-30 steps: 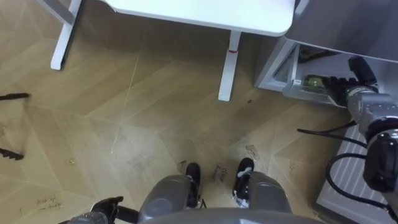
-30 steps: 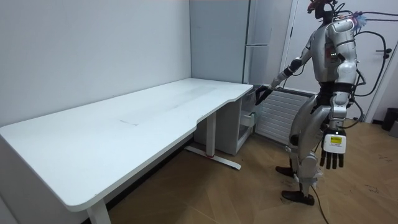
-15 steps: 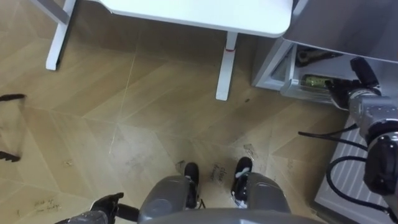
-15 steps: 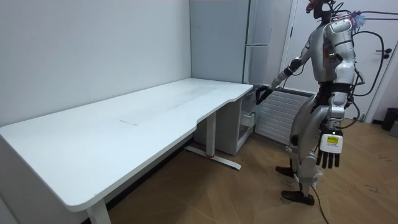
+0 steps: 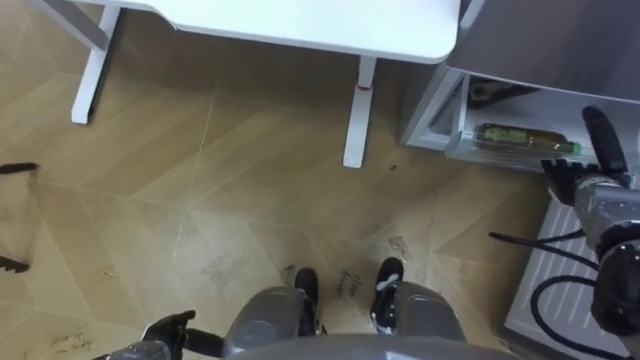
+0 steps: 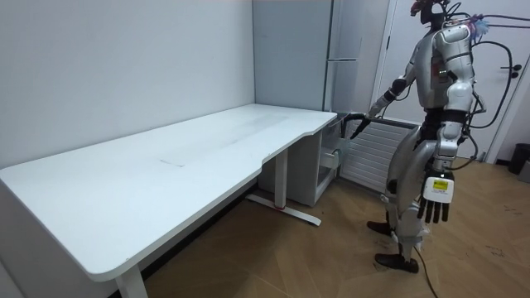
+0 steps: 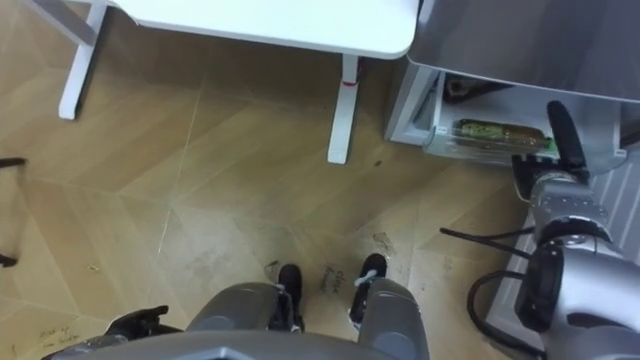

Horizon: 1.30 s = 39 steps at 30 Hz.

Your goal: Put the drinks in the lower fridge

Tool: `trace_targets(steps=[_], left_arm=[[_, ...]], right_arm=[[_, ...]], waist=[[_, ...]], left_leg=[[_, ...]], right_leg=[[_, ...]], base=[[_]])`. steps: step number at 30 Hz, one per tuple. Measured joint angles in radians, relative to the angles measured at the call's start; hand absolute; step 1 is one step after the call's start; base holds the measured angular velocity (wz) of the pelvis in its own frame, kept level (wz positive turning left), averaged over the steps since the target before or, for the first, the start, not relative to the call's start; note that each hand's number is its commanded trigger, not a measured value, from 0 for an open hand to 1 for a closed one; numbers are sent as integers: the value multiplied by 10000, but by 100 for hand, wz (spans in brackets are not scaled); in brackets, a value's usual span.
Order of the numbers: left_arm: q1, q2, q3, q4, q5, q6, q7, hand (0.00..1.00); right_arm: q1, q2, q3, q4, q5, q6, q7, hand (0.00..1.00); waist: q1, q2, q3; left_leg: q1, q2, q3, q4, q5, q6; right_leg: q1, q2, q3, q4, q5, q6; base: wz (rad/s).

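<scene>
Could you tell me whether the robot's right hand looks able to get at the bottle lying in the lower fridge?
Probably yes. The right hand, its fingers straight, is just beside the bottle, which lies on its side in the open lower fridge. Nothing stands between them.

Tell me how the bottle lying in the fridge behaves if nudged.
The bottle lies on its side and looks round, so it would probably roll, though the shelf lip may stop it. It seems full, so likely heavy for its size. Its smooth wall could slip in the right hand.
</scene>
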Motion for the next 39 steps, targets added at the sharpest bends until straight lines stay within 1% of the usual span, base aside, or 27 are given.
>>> trace_targets(steps=[4,6,7,10,11,12,13,14,15,17,19,21,22,23,24,25,26,27,28,29,30,32,35,36,38,39], left_arm=[[28,6,-7,0,15,4,0,0],[27,39,5,0,-1,10,0,0],[27,59,6,0,-4,13,0,0],[27,154,-45,69,-20,25,11,0],[27,171,-99,92,-23,27,15,0],[25,178,-170,93,-24,27,25,0],[26,174,-217,95,-27,27,30,0],[27,167,-296,94,-26,29,35,0],[25,168,-297,90,-27,28,37,0],[33,160,-313,96,-57,46,64,0],[64,185,-445,97,-362,112,89,0],[61,249,-505,105,-596,120,166,0],[58,273,-507,105,-648,119,189,0],[59,320,-569,109,-836,116,226,0],[54,356,-645,112,-1055,116,232,0],[43,383,-768,112,-1192,119,231,0],[7,399,-955,117,-1394,128,227,0],[-59,406,-985,108,-1485,126,213,0],[-82,424,-980,103,-1603,109,213,0],[-103,467,-974,95,-1815,70,219,0],[-102,497,-992,88,-2048,66,223,0],[-101,553,-1157,68,-2470,79,226,0],[-105,745,-1258,36,-2933,48,243,0],[-113,831,-1284,12,-2954,23,275,0],[-127,904,-1280,-82,-2954,19,410,0],[-146,954,-1284,-153,-2962,-1,429,0]], right_arm=[[233,-3,0,37,-47,0,205,0],[449,-5,-7,79,-83,2,302,0],[485,-5,-8,105,-77,6,301,0],[505,-4,-3,556,-85,37,354,0],[503,-5,-7,753,-79,41,370,0],[498,-5,-9,811,-79,43,369,0],[482,-8,-9,811,-76,51,370,0],[437,-17,-2,810,-48,49,395,0],[420,-15,3,809,-39,52,440,0],[357,-13,3,809,-18,52,487,0],[289,-21,36,803,4,52,491,0],[274,-13,250,692,-77,52,509,0],[290,-13,294,692,-74,53,502,0],[293,-7,324,676,-49,56,460,0],[270,-17,505,538,-41,46,430,0],[255,-18,616,412,-37,37,418,0],[117,-24,797,278,-24,21,417,0],[-62,-38,906,275,-46,28,409,0],[-143,-47,994,273,-46,29,395,0],[-331,-65,1092,273,-29,29,367,0],[-494,-124,1224,262,43,22,359,0],[-637,-290,1409,169,184,19,306,0],[-806,-501,1892,-406,205,-62,83,0],[-959,-583,2088,-514,255,-109,19,0],[-1241,-718,2242,-540,275,-137,-73,0],[-1370,-800,2291,-574,276,-194,-108,0]], waist=[[-103,24,-16],[-145,79,-48],[-150,88,-51],[-161,90,-49],[-152,94,-48],[-167,80,-41],[-161,77,-40],[-100,85,-41],[-42,117,-51],[-10,178,-36],[1,205,-35],[148,204,-28],[157,194,-21],[219,157,-3],[237,143,6],[244,130,11],[220,128,14],[224,58,34],[234,4,41],[245,-96,63],[261,-129,73],[271,-147,80],[304,-163,81],[323,-164,78],[394,-180,76],[447,-219,88]], left_leg=[[-51,9,-5,55,-8,-11],[-193,24,-83,253,-73,-26],[-235,31,-98,337,-117,-29],[-386,27,-99,727,-334,-29],[-446,7,-131,956,-437,-32],[-599,-40,-133,1297,-587,-22],[-714,-53,-115,1511,-681,-15],[-997,-63,-85,2000,-900,-16],[-1342,-25,-92,2460,-1080,-31],[-1812,2,-145,2992,-1241,-44],[-2290,-10,-153,3479,-1371,-42],[-3095,20,-140,4408,-1677,-61],[-3287,30,-150,4639,-1753,-61],[-3639,36,-154,5086,-1898,-70],[-4059,39,-174,5538,-2075,-114],[-4274,38,-189,5771,-2144,-121],[-4718,53,-246,6240,-2272,-140],[-5110,66,-263,6602,-2361,-139],[-5288,72,-258,6754,-2388,-141],[-5678,82,-262,7105,-2452,-143],[-6104,150,-273,7536,-2563,-125],[-6659,145,-293,8131,-2722,-100],[-7445,120,-267,8932,-2909,-74],[-7708,136,-269,9236,-2979,-70],[-8057,139,-281,9656,-3105,-52],[-8245,112,-285,9899,-3141,-66]], right_leg=[[0,6,-9,7,2,-4],[-25,14,-74,33,0,-7],[-50,18,-77,76,-12,-14],[-219,-30,-20,558,-228,-21],[-280,-93,-32,842,-375,-21],[-495,-205,2,1307,-592,-16],[-633,-249,41,1560,-697,-21],[-952,-310,112,1991,-908,-30],[-1249,-321,140,2360,-1038,-63],[-1650,-352,126,2781,-1166,-87],[-2130,-424,162,3250,-1297,-115],[-2921,-510,234,4118,-1577,-158],[-3090,-533,237,4333,-1663,-154],[-3436,-597,250,4763,-1841,-138],[-3838,-661,262,5212,-2011,-181],[-4038,-688,269,5429,-2085,-208],[-4422,-722,274,5816,-2201,-270],[-4799,-772,279,6160,-2292,-314],[-4977,-786,312,6314,-2324,-328],[-5356,-829,325,6657,-2393,-379],[-5743,-834,318,7001,-2474,-411],[-6284,-891,367,7561,-2618,-437],[-7083,-1019,468,8364,-2799,-482],[-7343,-1040,490,8637,-2857,-511],[-7692,-1079,532,9038,-2959,-553],[-7884,-1140,560,9319,-3036,-573]], base=[[0],[6],[0],[0],[8],[8],[0],[-4],[0],[6],[4],[0],[7],[9],[9],[10],[10],[10],[9],[7],[6],[7],[5],[0],[3],[10]])
